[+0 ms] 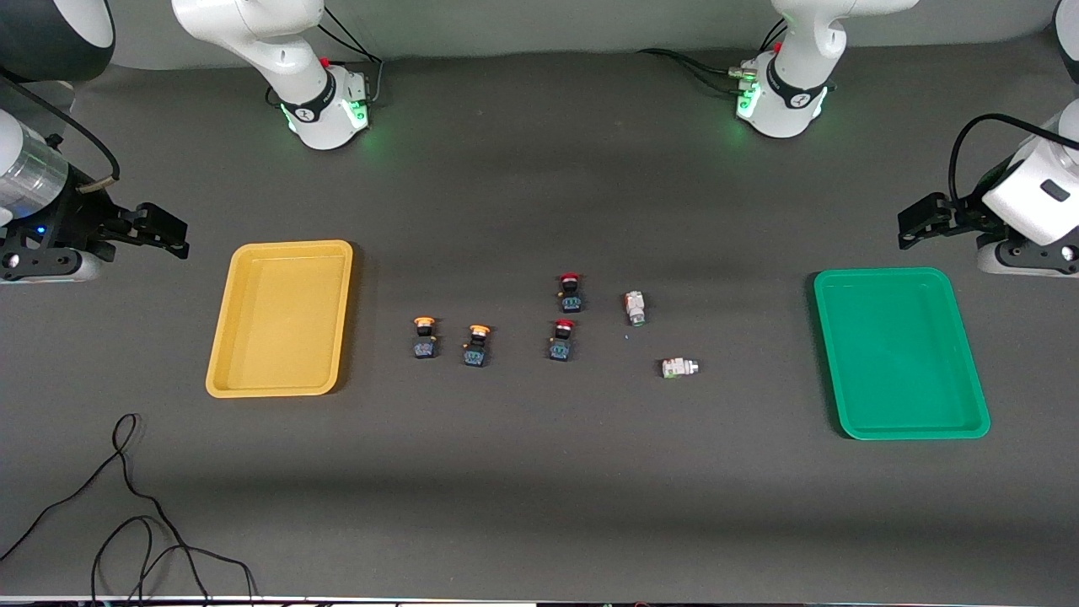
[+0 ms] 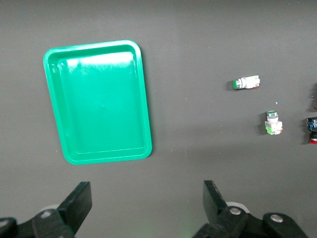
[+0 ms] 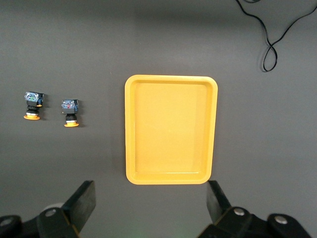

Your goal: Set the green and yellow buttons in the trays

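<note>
Buttons lie in the middle of the dark bench, none in a tray. Going from near to far, the nearest one is a green-tipped button, on its side, long axis across the bench, tip at about 3 o'clock in the front view, toward the green tray. Next come the two yellow-capped buttons, side by side but not touching, each with long axis along 12 to 6 o'clock, cap at 12 o'clock. A red-capped switch lies beside them, toward the left arm's end. Farther is the second green-tipped button, long axis nearly 12 to 6, tip at about 6 o'clock. Farthest is another red-capped switch.

The yellow tray lies toward the right arm's end, long side running near to far, with nothing in it; the yellow-capped pair is just off its edge with bare bench between. The green tray, also holding nothing, lies toward the left arm's end, well apart from the green-tipped buttons. Wide bare bench surrounds all pieces; a black cable lies at the near corner by the right arm's end.

The right gripper hangs by the yellow tray's far end, jaws wide apart, holding nothing. The left gripper hangs by the green tray's far end, likewise spread wide and holding nothing.
</note>
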`<action>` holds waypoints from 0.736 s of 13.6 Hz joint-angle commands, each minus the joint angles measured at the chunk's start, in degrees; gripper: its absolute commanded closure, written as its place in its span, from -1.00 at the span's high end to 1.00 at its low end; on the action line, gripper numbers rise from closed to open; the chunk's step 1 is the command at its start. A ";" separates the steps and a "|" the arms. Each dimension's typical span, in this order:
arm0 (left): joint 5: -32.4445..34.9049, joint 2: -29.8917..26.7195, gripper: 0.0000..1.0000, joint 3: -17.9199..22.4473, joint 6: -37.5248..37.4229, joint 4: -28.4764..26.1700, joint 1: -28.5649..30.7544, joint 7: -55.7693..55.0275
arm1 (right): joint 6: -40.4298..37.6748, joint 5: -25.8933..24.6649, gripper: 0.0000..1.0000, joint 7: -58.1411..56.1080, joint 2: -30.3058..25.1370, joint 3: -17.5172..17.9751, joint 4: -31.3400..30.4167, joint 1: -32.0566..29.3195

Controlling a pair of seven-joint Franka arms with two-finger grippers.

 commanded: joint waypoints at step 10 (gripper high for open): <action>0.00 -1.13 0.99 -0.35 -1.10 -1.06 -0.40 -0.87 | -1.02 -0.37 0.99 -0.59 0.53 -0.22 1.08 0.18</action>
